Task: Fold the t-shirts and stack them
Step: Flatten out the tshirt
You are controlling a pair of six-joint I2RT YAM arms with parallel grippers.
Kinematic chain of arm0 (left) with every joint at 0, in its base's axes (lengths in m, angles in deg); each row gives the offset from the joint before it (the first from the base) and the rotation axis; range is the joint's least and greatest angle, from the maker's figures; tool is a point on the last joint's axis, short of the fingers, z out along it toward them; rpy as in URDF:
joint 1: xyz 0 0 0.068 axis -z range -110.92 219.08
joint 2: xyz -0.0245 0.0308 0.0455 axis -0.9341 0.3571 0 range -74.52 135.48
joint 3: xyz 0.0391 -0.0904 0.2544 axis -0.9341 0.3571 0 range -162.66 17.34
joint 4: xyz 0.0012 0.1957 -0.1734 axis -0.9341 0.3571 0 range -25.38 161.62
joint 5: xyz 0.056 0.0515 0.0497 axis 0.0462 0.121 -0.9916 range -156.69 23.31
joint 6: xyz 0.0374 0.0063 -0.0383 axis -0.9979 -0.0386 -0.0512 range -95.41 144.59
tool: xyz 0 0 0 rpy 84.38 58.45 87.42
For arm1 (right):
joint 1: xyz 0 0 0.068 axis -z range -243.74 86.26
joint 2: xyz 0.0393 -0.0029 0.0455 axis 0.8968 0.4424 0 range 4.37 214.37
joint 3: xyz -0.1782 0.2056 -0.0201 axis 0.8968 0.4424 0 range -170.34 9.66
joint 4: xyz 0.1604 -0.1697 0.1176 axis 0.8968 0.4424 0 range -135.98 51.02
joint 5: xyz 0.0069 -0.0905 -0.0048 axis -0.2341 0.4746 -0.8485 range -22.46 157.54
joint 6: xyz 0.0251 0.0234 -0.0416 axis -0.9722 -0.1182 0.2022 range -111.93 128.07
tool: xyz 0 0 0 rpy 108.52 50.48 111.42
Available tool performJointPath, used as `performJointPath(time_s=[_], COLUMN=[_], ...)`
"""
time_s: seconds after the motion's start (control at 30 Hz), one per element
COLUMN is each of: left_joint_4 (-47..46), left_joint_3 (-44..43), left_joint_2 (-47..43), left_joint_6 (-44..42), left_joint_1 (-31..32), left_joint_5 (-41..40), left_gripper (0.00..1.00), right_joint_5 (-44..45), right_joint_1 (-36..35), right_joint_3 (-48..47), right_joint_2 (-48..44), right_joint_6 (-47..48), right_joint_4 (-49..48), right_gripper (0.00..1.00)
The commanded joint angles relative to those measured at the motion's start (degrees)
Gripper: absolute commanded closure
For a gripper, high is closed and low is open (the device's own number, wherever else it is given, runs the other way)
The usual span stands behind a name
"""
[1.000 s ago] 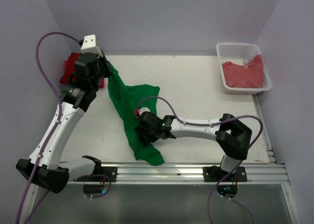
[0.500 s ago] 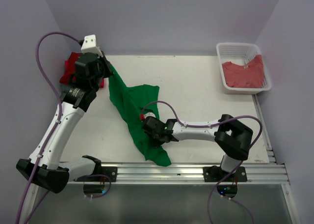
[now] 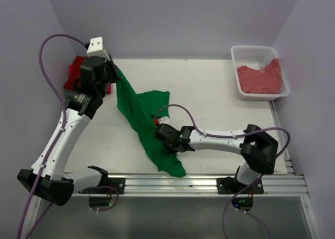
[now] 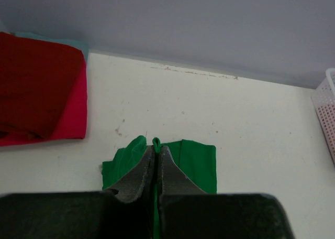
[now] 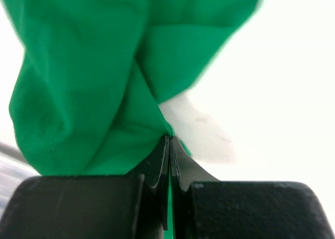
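A bright green t-shirt (image 3: 142, 116) stretches diagonally across the table, from the back left down toward the front rail. My left gripper (image 3: 114, 74) is raised at the back left, shut on the shirt's upper end; a small green loop pokes out between its fingertips (image 4: 156, 147). My right gripper (image 3: 168, 144) is low over the table near the shirt's lower end, shut on a fold of the green cloth (image 5: 94, 92). A folded red and pink t-shirt stack (image 3: 75, 71) lies at the back left corner, also in the left wrist view (image 4: 39, 92). A salmon-red t-shirt (image 3: 260, 79) lies in the basket.
A white lattice basket (image 3: 250, 51) stands at the back right. The metal rail (image 3: 199, 184) runs along the near edge. Grey walls close in the left, back and right sides.
My right gripper has shut on the green t-shirt's lower part and shifted right, dragging that end along. The left arm has not moved.
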Motion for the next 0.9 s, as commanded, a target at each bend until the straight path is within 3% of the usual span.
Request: performJointPath(time_s=[0.0,0.27,0.43,0.5,0.6,0.67,0.87], left_joint_4=[-1.4,-1.6,-1.8,-1.8,-1.8,-1.8,-2.1], left_joint_3=[0.5,1.1,1.2,1.4,1.8,2.1,0.8], left_joint_2=[-0.2,-0.3,-0.2,-0.3,-0.6,-0.7,-1.0], left_joint_6=[0.2,0.5,0.8,1.0,1.2,1.2,0.4], left_joint_1=[0.1,0.1,0.1,0.1,0.1,0.1,0.1], left_joint_5=[-0.1,-0.1,0.4,0.6,0.6,0.4,0.9], left_gripper=[1.0,1.0,1.0,1.0,1.0,1.0,1.0], right_joint_5=[19.2,45.0,58.8,56.8,46.8,42.2,44.6], right_joint_1=[-0.2,-0.1,1.0,1.0,1.0,1.3,7.1], right_joint_3=[-5.7,-9.5,-16.2,-18.0,-12.6,-8.1,-10.9], right_joint_2=[-6.0,-10.5,-6.6,-6.2,-8.7,-11.1,-12.5], right_joint_6=[-2.4,-12.4,-24.8,-19.9,-10.6,-9.3,-9.4], right_joint_4=[11.1,24.6,41.8,39.9,26.9,21.4,23.9], right_gripper=[1.0,1.0,1.0,1.0,1.0,1.0,1.0])
